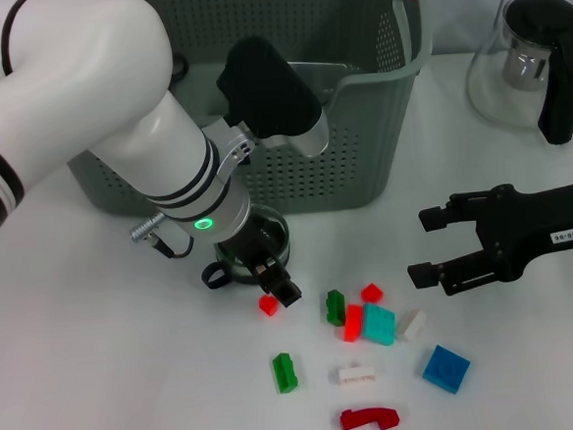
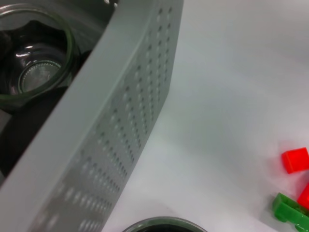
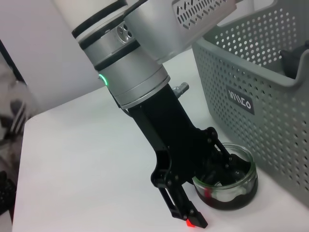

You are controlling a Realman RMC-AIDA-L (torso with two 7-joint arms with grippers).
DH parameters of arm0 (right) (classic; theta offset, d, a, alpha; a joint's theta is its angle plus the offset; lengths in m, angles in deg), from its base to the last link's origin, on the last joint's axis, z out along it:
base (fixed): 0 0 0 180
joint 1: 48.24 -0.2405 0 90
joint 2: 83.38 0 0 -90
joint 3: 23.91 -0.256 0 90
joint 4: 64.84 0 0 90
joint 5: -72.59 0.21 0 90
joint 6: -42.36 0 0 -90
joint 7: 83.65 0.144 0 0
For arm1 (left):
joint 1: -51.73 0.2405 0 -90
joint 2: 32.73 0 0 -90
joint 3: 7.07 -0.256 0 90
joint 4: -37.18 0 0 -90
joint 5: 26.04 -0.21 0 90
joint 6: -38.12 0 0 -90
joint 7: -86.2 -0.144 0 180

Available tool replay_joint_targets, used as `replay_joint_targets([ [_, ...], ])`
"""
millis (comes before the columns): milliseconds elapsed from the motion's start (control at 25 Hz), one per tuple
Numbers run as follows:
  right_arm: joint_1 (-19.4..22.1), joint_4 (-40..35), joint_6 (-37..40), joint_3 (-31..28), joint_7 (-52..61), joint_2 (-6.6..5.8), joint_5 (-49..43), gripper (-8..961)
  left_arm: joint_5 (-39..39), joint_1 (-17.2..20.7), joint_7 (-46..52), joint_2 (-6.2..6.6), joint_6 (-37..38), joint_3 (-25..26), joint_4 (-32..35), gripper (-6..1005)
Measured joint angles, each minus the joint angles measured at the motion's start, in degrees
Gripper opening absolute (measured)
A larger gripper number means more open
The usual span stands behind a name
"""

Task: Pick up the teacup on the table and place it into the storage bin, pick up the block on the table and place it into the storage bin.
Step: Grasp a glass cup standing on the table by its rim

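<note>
Straddling teacup: my left gripper (image 1: 268, 275) is low over the desk (image 1: 100, 366), jaws released, one inside the teacup (image 3: 236, 186) and one outside it.
Teacup: on the desk, just in front of the bin (image 1: 342, 162), not lifted.
Red block (image 1: 268, 304): on the desk, just beside my outer jaw.
Other blocks: green (image 1: 285, 372), teal (image 1: 379, 324) and blue (image 1: 446, 368), scattered on the desk between my arms.
Right gripper (image 1: 422, 247): apart from the blocks, jaws released and holding nothing.
Glass jug (image 1: 527, 60): far right, behind my right arm.

Head overhead; 2 wrists near storage bin (image 1: 361, 161).
</note>
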Motion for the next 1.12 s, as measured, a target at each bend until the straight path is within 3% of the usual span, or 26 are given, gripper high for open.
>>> replay_joint_targets([
  [560,0.01,0.0,-0.11,-0.32,0.03,0.0,0.22,947,-0.06,-0.66,1.95,-0.08,-1.52,-4.49,-1.53,773],
  [800,0.05,0.0,-0.1,-0.55,0.03,0.0,0.22,947,-0.07,-0.9,2.42,-0.08,-1.17,-4.41,-1.56,585],
  [880,0.1,0.0,-0.1,-0.55,0.03,0.0,0.22,947,-0.07,-0.95,2.69,-0.05,-1.12,-4.43,-1.56,337],
  [1120,0.33,0.0,-0.1,-0.54,0.03,0.0,0.22,946,-0.05,-0.96,2.84,0.0,-0.9,-4.17,-1.31,107],
])
